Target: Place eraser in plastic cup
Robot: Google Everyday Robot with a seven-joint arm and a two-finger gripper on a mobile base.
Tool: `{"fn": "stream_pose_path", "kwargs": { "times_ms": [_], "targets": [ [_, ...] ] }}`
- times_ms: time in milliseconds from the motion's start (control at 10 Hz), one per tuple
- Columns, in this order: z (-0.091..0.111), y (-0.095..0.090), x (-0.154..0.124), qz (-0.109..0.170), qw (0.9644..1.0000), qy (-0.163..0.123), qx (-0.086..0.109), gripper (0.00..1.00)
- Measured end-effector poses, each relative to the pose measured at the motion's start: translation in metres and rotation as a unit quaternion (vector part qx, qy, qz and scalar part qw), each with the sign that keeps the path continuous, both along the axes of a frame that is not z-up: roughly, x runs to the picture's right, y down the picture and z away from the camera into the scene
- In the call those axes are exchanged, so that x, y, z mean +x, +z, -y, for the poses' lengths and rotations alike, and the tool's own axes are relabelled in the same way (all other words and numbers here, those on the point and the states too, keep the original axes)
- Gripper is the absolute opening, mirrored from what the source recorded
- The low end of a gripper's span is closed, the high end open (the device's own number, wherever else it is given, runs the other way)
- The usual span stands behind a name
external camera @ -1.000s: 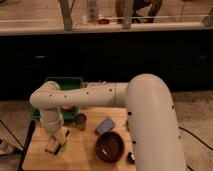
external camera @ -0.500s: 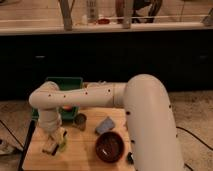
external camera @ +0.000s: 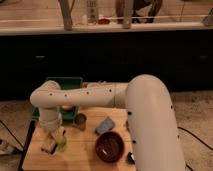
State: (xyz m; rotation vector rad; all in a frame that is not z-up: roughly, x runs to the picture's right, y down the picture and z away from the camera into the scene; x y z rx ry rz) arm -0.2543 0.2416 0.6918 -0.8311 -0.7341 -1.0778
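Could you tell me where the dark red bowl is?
The dark red bowl sits front-right on the wooden table, near the grey-blue block; the gripper is front-left.

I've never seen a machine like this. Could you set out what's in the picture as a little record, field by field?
hand: low over the left front of the table, at the end of the white arm
white arm: comes in from the right and bends down at the left
table: wooden top
beside hand: yellow-green item and pale item; whether either is held cannot be told
small dark cup: upright, right of the hand
blue-grey block: right of the cup
dark red bowl: front, below the block
green bin: back left, partly behind the arm
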Motion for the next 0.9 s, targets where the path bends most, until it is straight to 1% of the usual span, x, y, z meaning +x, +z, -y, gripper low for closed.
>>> {"fn": "stream_pose_path", "kwargs": {
  "times_ms": [100, 400, 900],
  "targets": [
    [0.0005, -0.0001, -0.0005, 0.001, 1.0, -0.001, 0.001, 0.79],
    [0.0003, 0.0, 0.0018, 0.004, 1.0, -0.009, 0.001, 0.79],
    [0.0016, -0.0004, 0.0061, 0.011, 0.9999, -0.012, 0.003, 0.79]
  ]
}}
